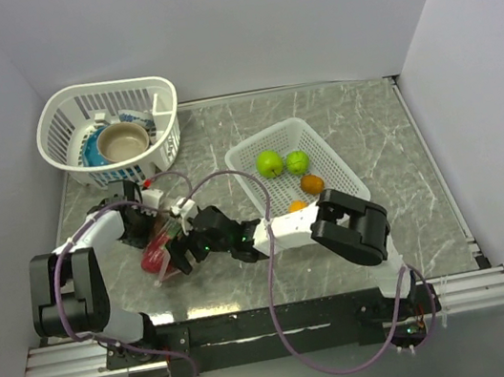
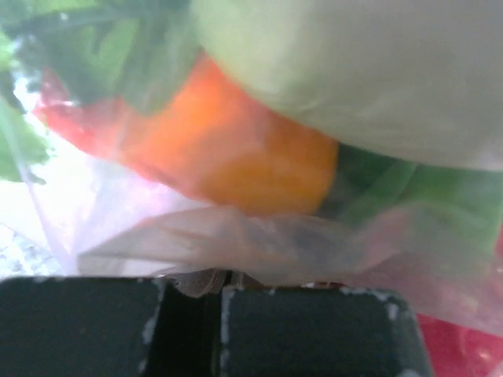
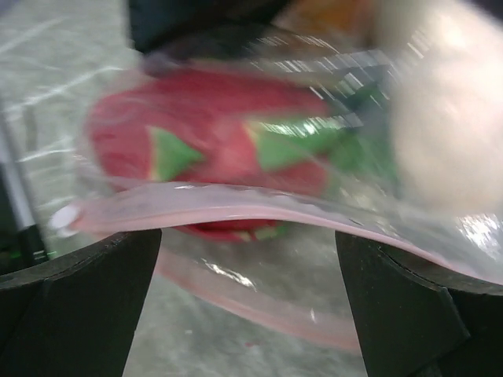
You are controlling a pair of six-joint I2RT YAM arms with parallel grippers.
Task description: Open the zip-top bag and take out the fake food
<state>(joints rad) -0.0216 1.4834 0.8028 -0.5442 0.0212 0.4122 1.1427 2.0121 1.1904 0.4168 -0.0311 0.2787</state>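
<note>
While left gripper clamps zip-top bag, right gripper hangs w/ jaws wide.

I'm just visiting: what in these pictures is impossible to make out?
- Top view: the left gripper and right gripper cover most of the zip-top bag; its mouth is hidden.
- Left wrist view: the fake food fills the frame, blurred; piece count unclear.
- Right wrist view: a pale blob at the right is too blurred to identify.
</note>
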